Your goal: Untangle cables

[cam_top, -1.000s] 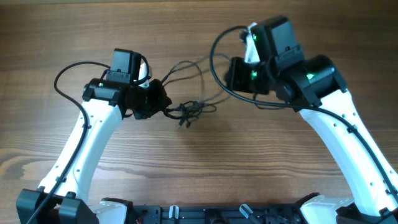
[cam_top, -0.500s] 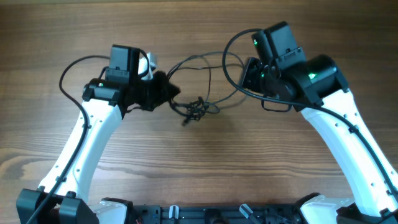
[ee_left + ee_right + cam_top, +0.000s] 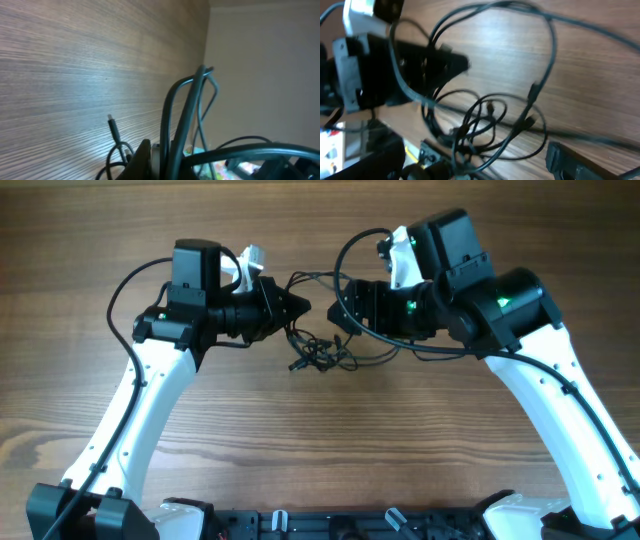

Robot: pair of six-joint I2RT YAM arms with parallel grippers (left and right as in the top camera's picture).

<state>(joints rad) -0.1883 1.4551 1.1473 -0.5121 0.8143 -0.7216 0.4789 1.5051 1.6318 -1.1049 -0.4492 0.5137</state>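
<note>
The cables point(image 3: 318, 358) are thin dark wires, knotted into a small tangle hanging above the wooden table between the two arms, with loops rising to both grippers. My left gripper point(image 3: 297, 307) points right and is shut on a few strands; in the left wrist view those strands point(image 3: 192, 100) rise from between its jaws point(image 3: 165, 150), and a loose plug end point(image 3: 111, 122) hangs above the table. My right gripper point(image 3: 340, 312) faces it from the right, open. In the right wrist view the tangle point(image 3: 480, 125) hangs loosely between the spread fingers of the right gripper point(image 3: 492, 165), gripped by neither.
The wooden table point(image 3: 300, 450) runs all around the tangle. Thicker black arm cables point(image 3: 120, 290) arc over each wrist. The left gripper's body point(image 3: 415, 65) fills the upper left of the right wrist view, close by. A pale wall point(image 3: 260, 75) borders the table's far edge.
My right gripper has opened, letting go of its strand, and has swung left toward the left gripper. The left gripper, still shut, has moved right and slightly up with its strands.
</note>
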